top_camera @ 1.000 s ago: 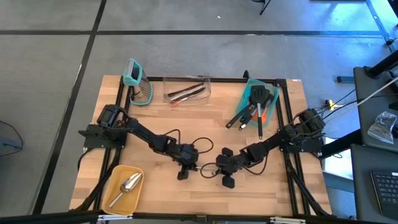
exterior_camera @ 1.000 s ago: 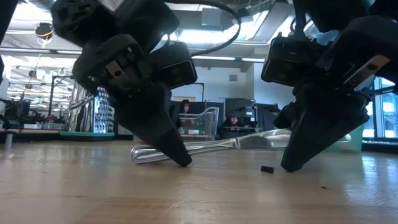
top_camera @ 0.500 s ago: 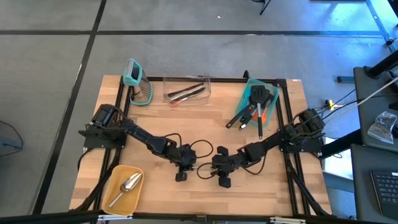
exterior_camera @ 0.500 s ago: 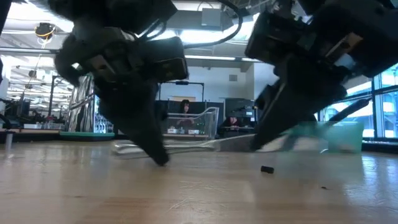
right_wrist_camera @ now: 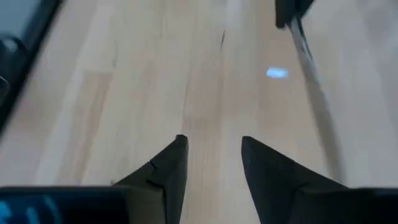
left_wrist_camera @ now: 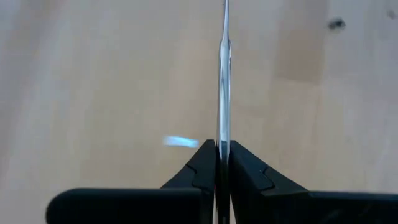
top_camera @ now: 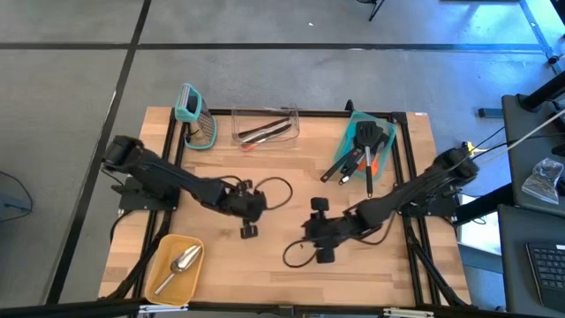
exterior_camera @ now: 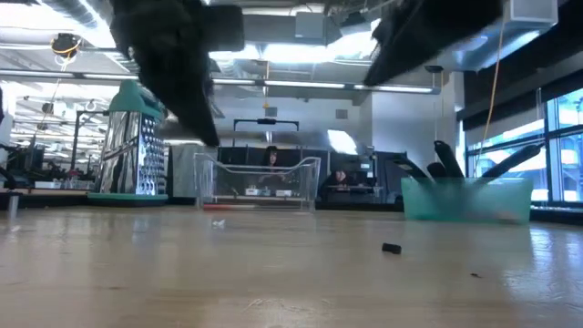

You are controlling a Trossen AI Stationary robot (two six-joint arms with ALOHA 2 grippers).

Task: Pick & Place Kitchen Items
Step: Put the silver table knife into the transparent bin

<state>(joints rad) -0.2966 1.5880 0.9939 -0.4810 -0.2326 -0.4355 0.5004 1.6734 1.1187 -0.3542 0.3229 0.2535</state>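
Wooden table (top_camera: pixel 291 172) on a grey floor, black frame around it; workshop room behind in the low view.

Left to right, high view:
- Yellow tray (top_camera: pixel 166 262), lower left: holds a silver scoop (top_camera: pixel 179 263). Judged placed.
- Teal grater (top_camera: pixel 195 116), upper left, standing upright beside the clear bin.
- Left gripper (top_camera: pixel 248 230), left of centre: fingers (left_wrist_camera: pixel 202 165) pinched nearly shut on a thin metal piece (left_wrist_camera: pixel 223 74), seen edge-on in the left wrist view and running straight out from the fingers, above the wood. Judged to be in carry, destination not yet reached.
- Clear bin (top_camera: pixel 265 126), upper centre: a few thin dark and metal utensils inside. Judged placed.
- Right gripper (top_camera: pixel 323 253), right of centre, above bare table: fingers (right_wrist_camera: pixel 168 165) partly apart, nothing between them.
- Teal bin (top_camera: pixel 386 141), upper right: black turners (top_camera: pixel 366 137) and an orange-tipped utensil stacked in it, handles sticking out over the rim toward the centre.

Status: nothing loose on the table except a small dark speck (exterior_camera: pixel 391 248). Judged nearly finished; the held piece remains to be set down.
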